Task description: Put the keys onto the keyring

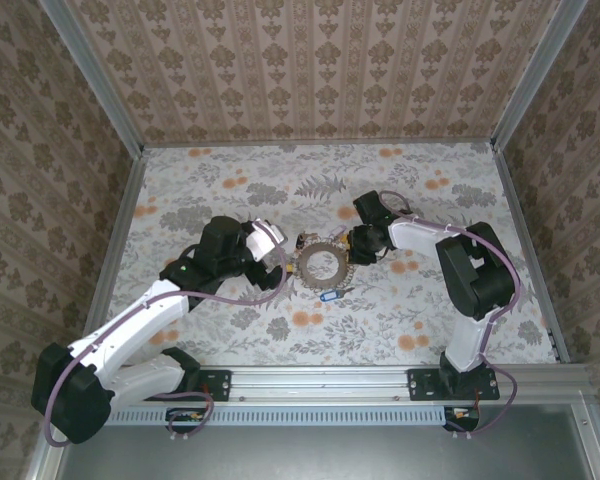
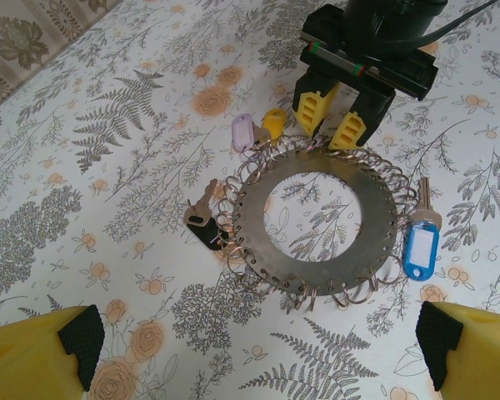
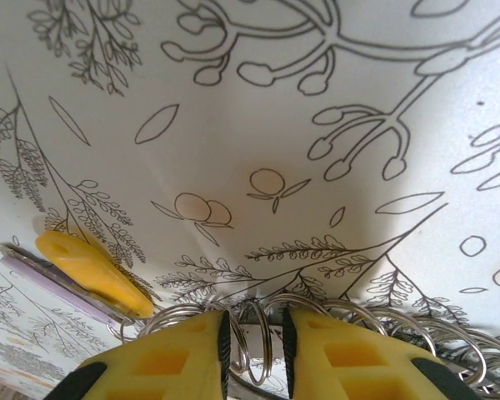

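Colours about the ring on the flowered table

The white table cloth (image 2: 108,83) is printed with grey ferns and orange blossoms, and the wallpapered walls (image 1: 310,60) show a beige-brown damask. The flat bronze-grey metal keyring (image 2: 383,221) is rimmed with silvery wire loops. At its nine o'clock lies a small black-headed key (image 2: 204,227), at four o'clock a pale key with a blue tag (image 2: 418,248) and at eleven o'clock a yellow plastic tag (image 2: 273,125) beside a lilac plastic tag (image 2: 244,132). At twelve o'clock the right gripper (image 2: 332,125) is yellow-fingered on black. The left gripper (image 2: 262,350) is yellow with black pads (image 2: 82,333).

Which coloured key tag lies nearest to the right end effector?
The yellow tag; the purple tag lies just beyond it, the blue tag much farther.
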{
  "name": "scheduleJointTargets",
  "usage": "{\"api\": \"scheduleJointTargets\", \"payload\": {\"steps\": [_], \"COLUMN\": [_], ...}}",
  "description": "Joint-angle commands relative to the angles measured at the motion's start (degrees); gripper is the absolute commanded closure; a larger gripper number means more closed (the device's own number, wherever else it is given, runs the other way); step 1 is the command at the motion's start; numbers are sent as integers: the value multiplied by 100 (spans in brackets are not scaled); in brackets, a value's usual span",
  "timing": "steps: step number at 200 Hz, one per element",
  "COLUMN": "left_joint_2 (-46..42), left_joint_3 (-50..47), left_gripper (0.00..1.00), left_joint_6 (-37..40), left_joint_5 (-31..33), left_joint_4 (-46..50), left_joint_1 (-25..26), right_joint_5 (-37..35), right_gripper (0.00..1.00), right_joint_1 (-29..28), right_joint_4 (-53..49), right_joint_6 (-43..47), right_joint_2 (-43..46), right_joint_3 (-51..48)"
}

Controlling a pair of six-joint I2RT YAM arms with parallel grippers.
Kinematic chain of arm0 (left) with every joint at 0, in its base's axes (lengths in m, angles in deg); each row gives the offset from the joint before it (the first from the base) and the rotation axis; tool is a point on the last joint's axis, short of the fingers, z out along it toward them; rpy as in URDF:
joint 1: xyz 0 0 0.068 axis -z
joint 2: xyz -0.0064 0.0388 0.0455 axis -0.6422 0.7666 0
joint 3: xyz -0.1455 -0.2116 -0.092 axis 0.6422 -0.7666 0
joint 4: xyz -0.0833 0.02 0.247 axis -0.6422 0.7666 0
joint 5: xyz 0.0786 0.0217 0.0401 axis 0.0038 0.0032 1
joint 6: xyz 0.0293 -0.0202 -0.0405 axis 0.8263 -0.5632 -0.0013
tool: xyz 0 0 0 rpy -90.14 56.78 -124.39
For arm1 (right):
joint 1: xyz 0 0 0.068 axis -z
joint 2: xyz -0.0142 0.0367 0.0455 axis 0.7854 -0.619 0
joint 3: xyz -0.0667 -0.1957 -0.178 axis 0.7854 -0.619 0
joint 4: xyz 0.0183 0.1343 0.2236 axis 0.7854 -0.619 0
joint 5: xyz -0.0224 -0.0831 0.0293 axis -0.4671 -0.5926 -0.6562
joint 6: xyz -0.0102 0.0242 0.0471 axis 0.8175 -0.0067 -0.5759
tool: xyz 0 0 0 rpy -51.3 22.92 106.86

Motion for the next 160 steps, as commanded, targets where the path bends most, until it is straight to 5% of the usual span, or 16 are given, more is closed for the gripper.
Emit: {"api": "scheduleJointTargets", "payload": {"steps": [1, 31, 97, 136, 160], "left_joint_2": [44, 42, -10, -382, -793], "left_joint_3": [106, 105, 107, -16, -210], "left_gripper": [0, 1, 0, 0, 1], "left_joint_6": [76, 77, 76, 21, -100], "left_joint_5": [30, 22, -62, -496, -800], "left_joint_4": [117, 119, 108, -150, -588], "left_joint_1": [22, 29, 29, 29, 37], "right_joint_5": [-21, 2, -213, -460, -272], "right_gripper": [81, 94, 98, 100, 100], "right_joint_1": [21, 16, -41, -72, -84], "right_joint_4": [16, 1, -757, -1312, -758], "right_joint_6": [-155, -141, 709, 2438, 4096], "right_joint_2": [-169, -146, 732, 1492, 2074], "right_joint_3": [115, 132, 45, -28, -302]}}
